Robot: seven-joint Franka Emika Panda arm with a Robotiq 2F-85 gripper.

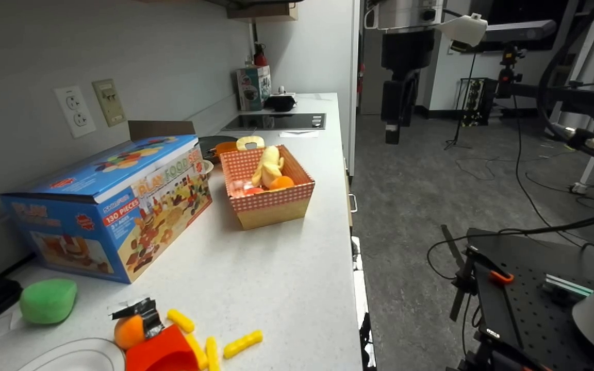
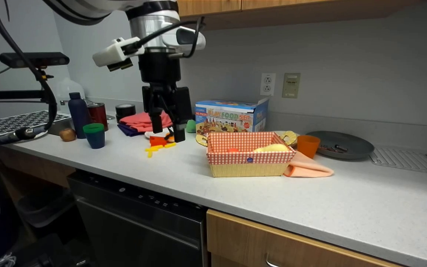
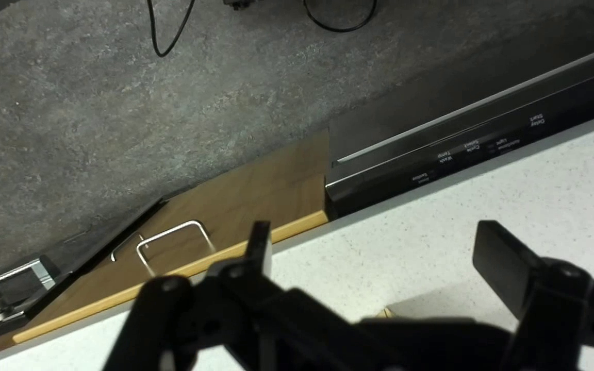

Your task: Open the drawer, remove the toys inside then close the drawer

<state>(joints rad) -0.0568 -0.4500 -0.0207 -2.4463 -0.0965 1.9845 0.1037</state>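
Observation:
The drawer shows a wood-coloured front with a pale top edge and a metal handle. It appears shut under the counter edge; its interior is hidden, so any toys inside are out of view. The wrist view shows the same drawer and its handle. My gripper is open and empty, pointing down, with counter surface between its fingers. In the exterior views the gripper hangs well above the counter, above and beside the drawer and touching nothing.
A checked basket on the counter holds a banana, a round orange piece and a red piece. A play-food box stands by the wall. A dark dishwasher adjoins the drawer. Yellow sticks lie nearby.

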